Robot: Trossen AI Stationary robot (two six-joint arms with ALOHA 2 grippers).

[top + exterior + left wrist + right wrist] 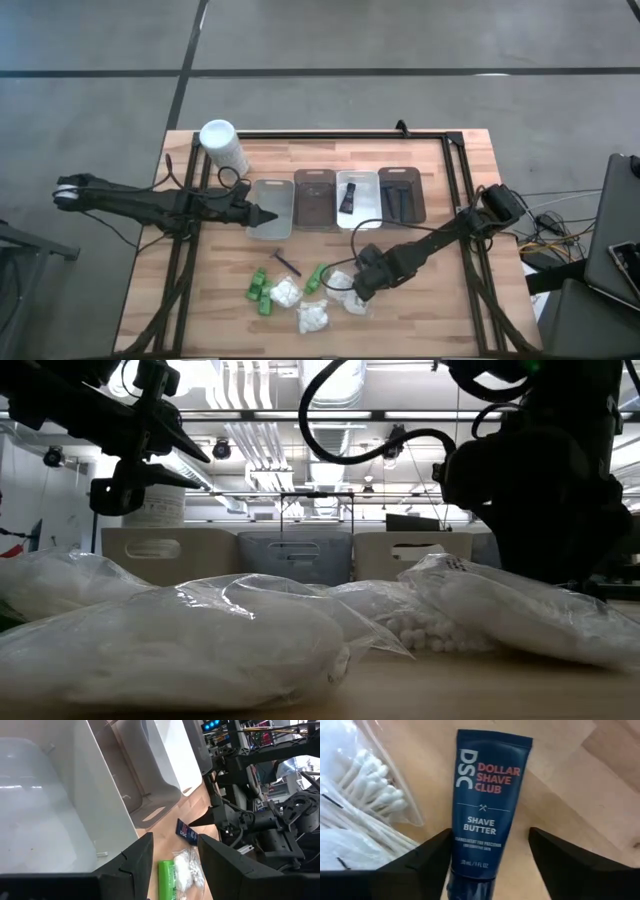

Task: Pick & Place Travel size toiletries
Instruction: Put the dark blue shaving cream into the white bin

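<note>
Right hand (487, 852): open, fingers on both sides of the tube (487, 800).
Tube: flat on the tabletop (580, 775), beside a packet (355, 805).
Left hand (262, 214): open, waiting over a tray (270, 210).
Risk: fingers may pinch the packet too, or the tube may slip.

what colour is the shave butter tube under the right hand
Dark navy blue, with white and red lettering; the shave butter tube shows best in the right wrist view.

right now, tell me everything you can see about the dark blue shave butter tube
The shave butter tube is a flat, dark blue plastic squeeze tube printed "DSC Dollar Shave Club Shave Butter" in white and red. It lies label-up on the wooden table, beside a clear packet of cotton swabs. The right end effector straddles it, open.
</note>
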